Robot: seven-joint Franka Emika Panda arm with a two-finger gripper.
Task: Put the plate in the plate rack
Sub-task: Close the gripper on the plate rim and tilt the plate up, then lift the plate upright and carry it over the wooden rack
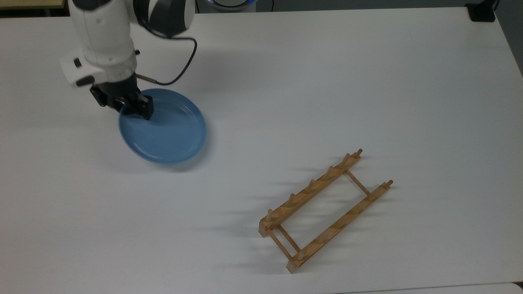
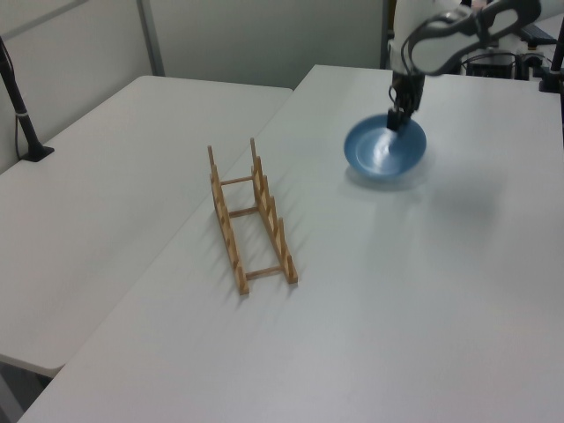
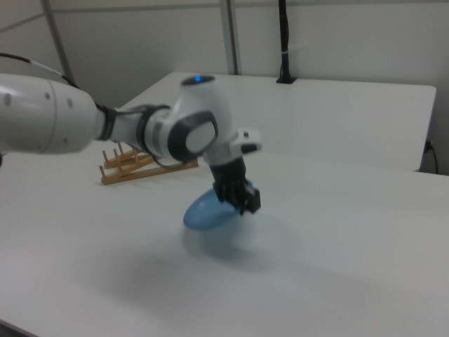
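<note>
1. Gripper [image 1: 137, 109]: upper left of the top view, below the white arm [image 1: 104, 36]; fingers clamped on the rim of the plate.
2. Plate [image 1: 165, 128]: light blue, round, left of centre in the top view; held by its upper-left rim and tilted, raised off the table [image 1: 367, 81] in the right view [image 3: 207, 209].
3. Plate rack [image 1: 325, 210]: light wood, lower right of the top view, lying diagonally, well apart from the plate.

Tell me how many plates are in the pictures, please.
1. The light-blue plate hangs tilted above the white table, gripped at its rim by the hand, far from the empty plate rack.
</note>
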